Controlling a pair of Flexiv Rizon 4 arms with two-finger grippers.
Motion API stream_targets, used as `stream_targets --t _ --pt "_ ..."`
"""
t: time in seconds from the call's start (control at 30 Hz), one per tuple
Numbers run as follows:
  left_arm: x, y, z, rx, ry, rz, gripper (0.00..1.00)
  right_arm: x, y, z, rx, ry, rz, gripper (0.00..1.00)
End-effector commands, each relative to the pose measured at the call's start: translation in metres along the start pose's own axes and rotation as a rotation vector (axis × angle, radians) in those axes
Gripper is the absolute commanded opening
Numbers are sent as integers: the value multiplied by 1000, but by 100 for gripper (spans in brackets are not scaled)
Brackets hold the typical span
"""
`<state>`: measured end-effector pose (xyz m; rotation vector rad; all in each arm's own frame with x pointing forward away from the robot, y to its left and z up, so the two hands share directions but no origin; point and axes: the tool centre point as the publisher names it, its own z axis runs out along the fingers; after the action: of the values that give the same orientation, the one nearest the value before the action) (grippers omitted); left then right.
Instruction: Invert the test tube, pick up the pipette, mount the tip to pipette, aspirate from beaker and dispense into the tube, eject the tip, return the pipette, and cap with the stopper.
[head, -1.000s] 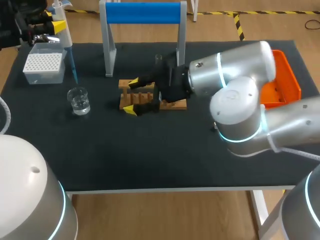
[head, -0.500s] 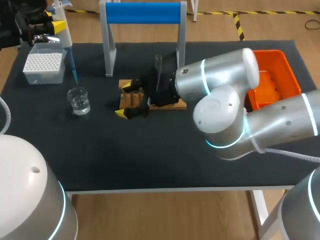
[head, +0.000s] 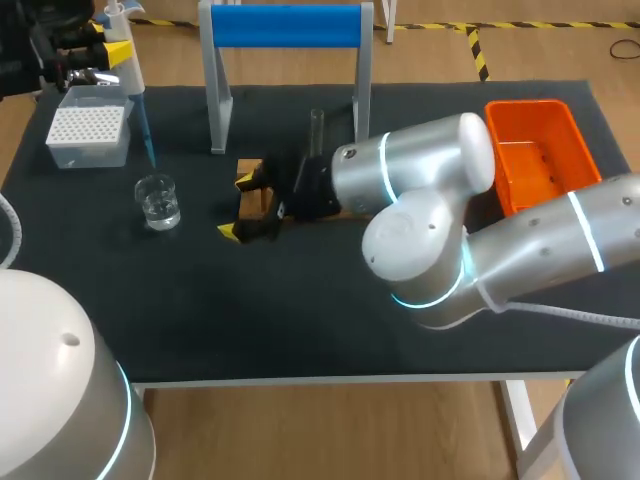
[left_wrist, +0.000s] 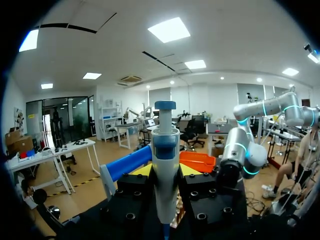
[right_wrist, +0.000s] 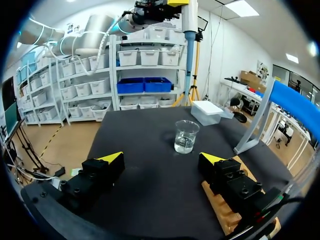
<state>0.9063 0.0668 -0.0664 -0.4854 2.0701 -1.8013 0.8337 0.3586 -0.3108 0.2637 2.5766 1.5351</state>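
My left gripper (head: 108, 52) hangs above the table's far left corner, shut on the white and blue pipette (head: 128, 70), whose blue tip points down toward the beaker. In the left wrist view the pipette (left_wrist: 165, 160) stands upright between the black fingers (left_wrist: 131, 197). My right gripper (head: 237, 207) is open and low over the left end of the wooden rack (head: 250, 195), with nothing between its fingers. The glass beaker (head: 158, 201) with some water stands to its left; in the right wrist view the beaker (right_wrist: 186, 136) is ahead of the open gripper (right_wrist: 162, 158). A test tube (head: 317, 130) stands upright behind the arm.
A stand with a blue bar (head: 285, 25) rises at the back middle. An orange bin (head: 540, 150) sits at the far right. My right arm (head: 420, 190) covers most of the rack. The tip box (right_wrist: 209, 112) lies beyond the beaker.
My right arm has swung left across the rack, bringing its open gripper nearer the beaker and uncovering the orange bin. The left arm and pipette have kept still.
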Motion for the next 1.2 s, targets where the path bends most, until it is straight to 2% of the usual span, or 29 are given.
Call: stream_targets --t 0.03,0.5,1.2 --pt "0 0 0 2 -1 1 0 2 -7 16 -8 -20 3 100" --pt "0 0 0 2 -1 1 0 3 -8 29 0 -42 16 100" --pt "0 0 0 2 -1 1 0 3 -9 29 5 -44 13 100"
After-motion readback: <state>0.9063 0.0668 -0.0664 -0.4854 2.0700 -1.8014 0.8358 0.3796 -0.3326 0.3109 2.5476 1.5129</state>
